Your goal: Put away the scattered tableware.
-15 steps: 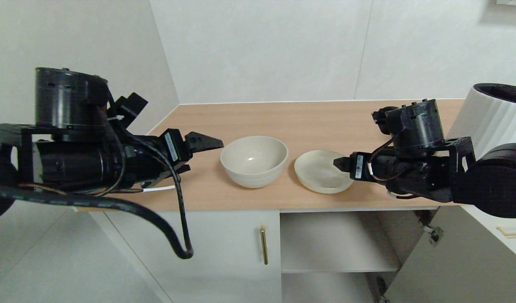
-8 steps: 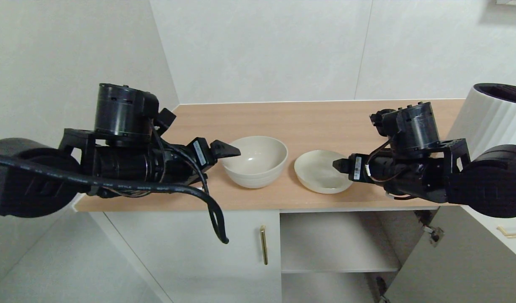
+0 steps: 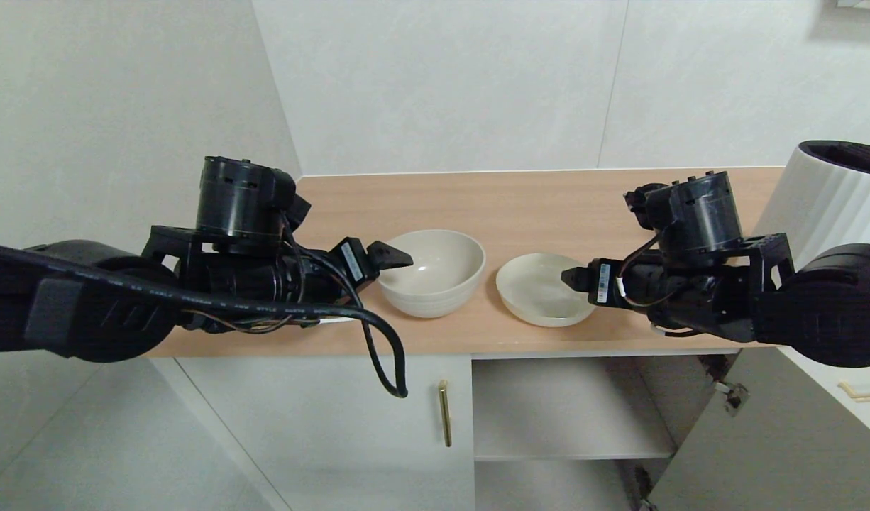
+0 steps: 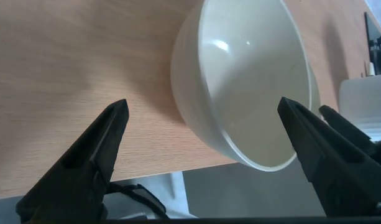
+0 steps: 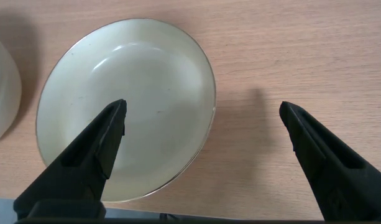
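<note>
- The deep cream bowl (image 3: pixel 429 272) stands upright on the wooden tabletop (image 3: pixel 520 202), close to the front edge and about midway along it.
- The shallow cream dish (image 3: pixel 545 289) lies just beside the bowl on the side toward the right edge, also near the front edge; a narrow strip of wood shows between the two.
- The left end effector (image 4: pixel 201 106) is spread wide and holds nothing. One finger is over the bowl's hollow and the other over bare wood outside it, so they straddle the bowl's left wall. Contact cannot be told.
- The right end effector (image 5: pixel 202 104) is also spread wide and empty. One finger is above the dish's inside and the other above the wood beyond its right rim.
- A white ribbed container (image 3: pixel 832 191) stands at the tabletop's right edge.
- Under the front edge, a white cabinet door carries a brass handle (image 3: pixel 443 413), and next to it an open compartment (image 3: pixel 570 404) shows a shelf.
</note>
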### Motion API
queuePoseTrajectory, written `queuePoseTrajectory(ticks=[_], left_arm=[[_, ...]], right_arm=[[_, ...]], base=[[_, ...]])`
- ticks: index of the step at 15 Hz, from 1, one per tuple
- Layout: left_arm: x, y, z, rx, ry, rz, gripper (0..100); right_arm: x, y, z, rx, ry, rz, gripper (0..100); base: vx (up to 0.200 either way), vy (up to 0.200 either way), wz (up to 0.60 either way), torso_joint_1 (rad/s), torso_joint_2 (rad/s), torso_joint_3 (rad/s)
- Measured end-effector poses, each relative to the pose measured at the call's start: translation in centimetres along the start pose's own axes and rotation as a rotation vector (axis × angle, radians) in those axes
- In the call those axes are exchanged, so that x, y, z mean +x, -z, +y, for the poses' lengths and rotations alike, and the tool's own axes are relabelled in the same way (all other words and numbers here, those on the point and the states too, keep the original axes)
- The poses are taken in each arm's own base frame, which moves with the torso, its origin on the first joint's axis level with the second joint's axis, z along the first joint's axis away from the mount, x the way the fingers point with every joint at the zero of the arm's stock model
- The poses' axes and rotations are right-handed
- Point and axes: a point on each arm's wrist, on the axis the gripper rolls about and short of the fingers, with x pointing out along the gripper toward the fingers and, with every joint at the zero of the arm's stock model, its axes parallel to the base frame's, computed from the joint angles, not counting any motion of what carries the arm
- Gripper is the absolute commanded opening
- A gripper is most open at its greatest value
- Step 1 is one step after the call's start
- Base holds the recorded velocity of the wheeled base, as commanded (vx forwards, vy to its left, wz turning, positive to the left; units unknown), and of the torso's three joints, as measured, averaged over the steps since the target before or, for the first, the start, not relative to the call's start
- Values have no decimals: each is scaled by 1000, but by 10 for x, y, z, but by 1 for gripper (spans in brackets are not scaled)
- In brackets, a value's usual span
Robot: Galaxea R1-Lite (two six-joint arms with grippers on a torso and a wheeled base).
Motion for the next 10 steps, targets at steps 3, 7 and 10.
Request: queuePoseTrajectory(ticks=[3,7,10], left_arm=[[2,1,1,-1,-3,4,0],[1,1,0,-1,-2,2,0],[-1,0,0,0,2,-1,0]], right_arm=[[0,0,0,0,-1,0,100],[0,0,0,1,-1,-1,100],[-1,-1,0,0,-1,-2,100]], base=[[0,0,0,0,0,0],[0,0,0,0,0,0],[0,0,0,0,0,0]])
